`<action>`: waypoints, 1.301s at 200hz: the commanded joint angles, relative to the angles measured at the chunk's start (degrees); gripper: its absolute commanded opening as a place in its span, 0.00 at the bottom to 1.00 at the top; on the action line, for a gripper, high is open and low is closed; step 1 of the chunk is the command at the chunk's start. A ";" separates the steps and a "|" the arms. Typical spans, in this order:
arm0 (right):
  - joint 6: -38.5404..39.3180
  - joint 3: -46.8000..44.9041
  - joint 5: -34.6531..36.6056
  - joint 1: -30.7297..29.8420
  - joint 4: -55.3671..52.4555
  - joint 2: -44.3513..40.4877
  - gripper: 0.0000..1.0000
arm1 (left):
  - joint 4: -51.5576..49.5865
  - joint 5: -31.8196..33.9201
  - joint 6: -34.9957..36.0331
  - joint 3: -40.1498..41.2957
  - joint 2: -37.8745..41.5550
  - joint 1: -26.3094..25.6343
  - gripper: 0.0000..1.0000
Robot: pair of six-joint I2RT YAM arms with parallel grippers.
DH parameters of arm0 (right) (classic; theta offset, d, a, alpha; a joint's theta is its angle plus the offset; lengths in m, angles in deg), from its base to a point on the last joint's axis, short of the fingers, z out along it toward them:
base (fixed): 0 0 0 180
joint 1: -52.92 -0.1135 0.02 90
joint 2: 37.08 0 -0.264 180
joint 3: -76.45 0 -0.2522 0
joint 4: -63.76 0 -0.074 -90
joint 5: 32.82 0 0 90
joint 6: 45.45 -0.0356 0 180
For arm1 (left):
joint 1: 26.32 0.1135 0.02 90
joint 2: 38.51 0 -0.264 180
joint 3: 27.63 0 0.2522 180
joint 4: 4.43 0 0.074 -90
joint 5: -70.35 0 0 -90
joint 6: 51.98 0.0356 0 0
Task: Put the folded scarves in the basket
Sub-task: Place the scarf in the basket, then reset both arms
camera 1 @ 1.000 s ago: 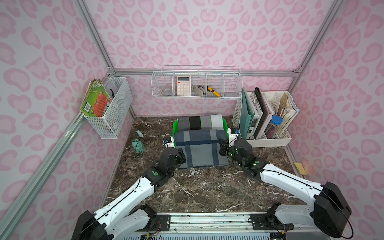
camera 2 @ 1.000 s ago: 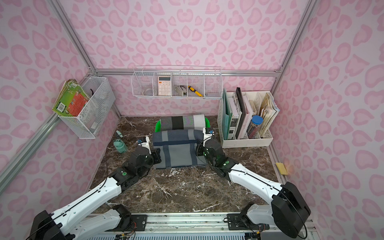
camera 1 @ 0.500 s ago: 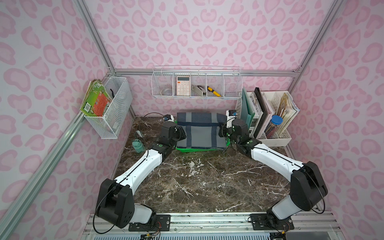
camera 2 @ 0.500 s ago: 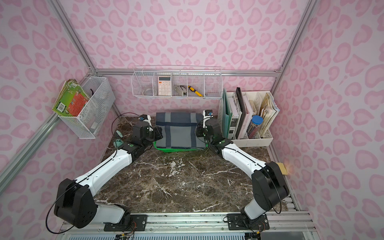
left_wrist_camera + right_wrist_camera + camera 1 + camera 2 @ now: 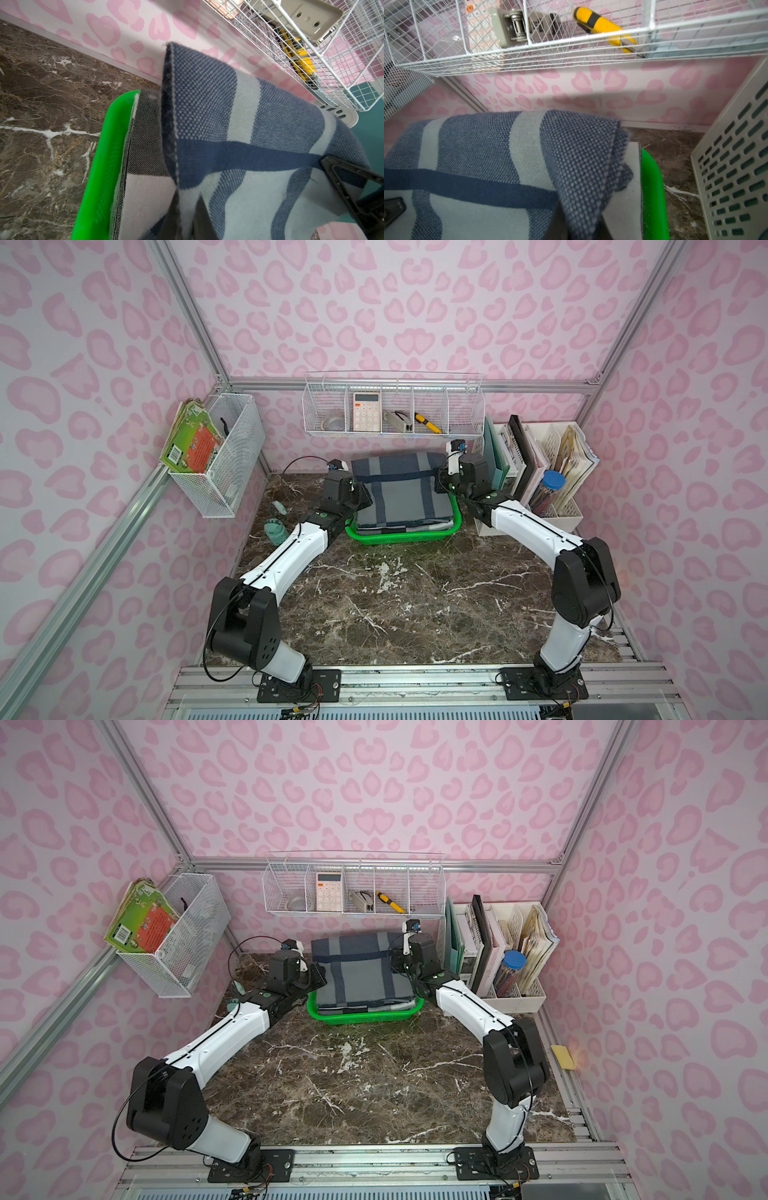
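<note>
Left gripper (image 5: 187, 216) and right gripper (image 5: 581, 226) each pinch a side edge of the folded scarf (image 5: 401, 489), soft, light, floppy, best supported at both edges, sitting over the green basket (image 5: 399, 536).

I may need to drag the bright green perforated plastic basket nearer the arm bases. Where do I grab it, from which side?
Probably pinch the near long rim of the bright green perforated plastic basket, coming down from above at the front. That rim is bare; the folded blue-and-grey scarf covers the far rim, and the white plastic file organizer crowds one short side.
</note>
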 commanded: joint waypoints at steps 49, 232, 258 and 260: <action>-3.71 -7.60 -2.18 -0.32 0.27 -9.01 0.76 | -6.87 -11.34 0.24 -1.54 2.38 0.29 0.99; -6.31 -66.39 37.38 -3.29 13.13 -88.85 0.99 | -20.38 23.25 4.21 28.25 47.97 0.01 0.99; -1.31 -70.84 39.00 -3.30 16.01 -91.99 0.99 | -14.47 20.46 7.61 31.35 47.20 0.03 0.99; -1.03 -71.01 39.09 -3.28 16.02 -91.89 0.99 | -14.08 20.23 7.88 31.53 47.03 0.03 0.99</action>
